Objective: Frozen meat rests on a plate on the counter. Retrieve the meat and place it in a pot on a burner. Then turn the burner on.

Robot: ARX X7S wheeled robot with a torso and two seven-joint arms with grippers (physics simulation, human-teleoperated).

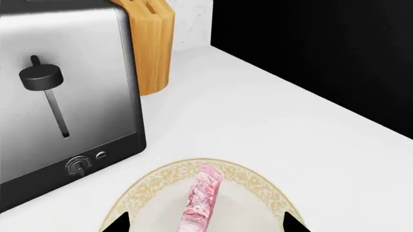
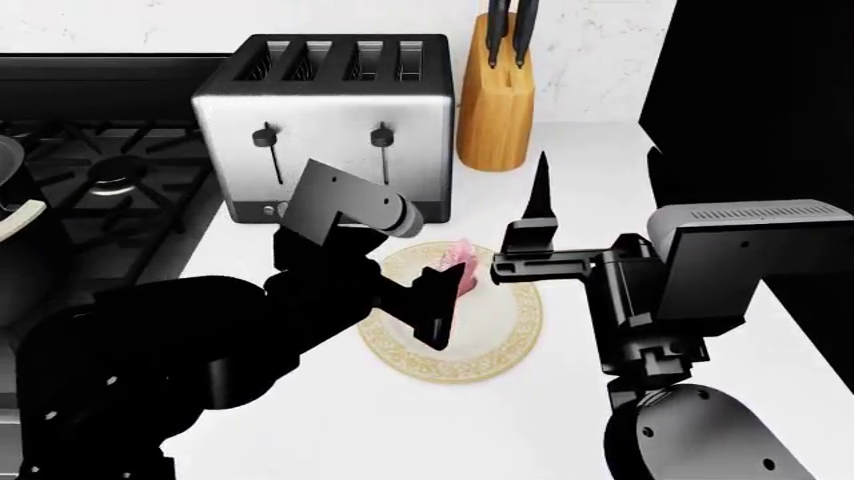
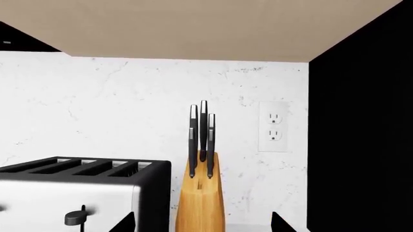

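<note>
Ridged pink frozen meat [image 1: 201, 200] lies on the gold-rimmed plate [image 1: 154, 183], seemingly ungripped.

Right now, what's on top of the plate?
One piece of frozen meat lies on the plate, seen in the left wrist view. The plate's near edge is cut off there, and in the head view the left gripper covers part of it.

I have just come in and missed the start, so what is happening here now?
The left gripper hangs open over the meat, which lies on the plate beside the toaster. Its jaws stand on either side of the meat, not closed. The right gripper is raised, holding nothing. The pot waits on the stove.
</note>
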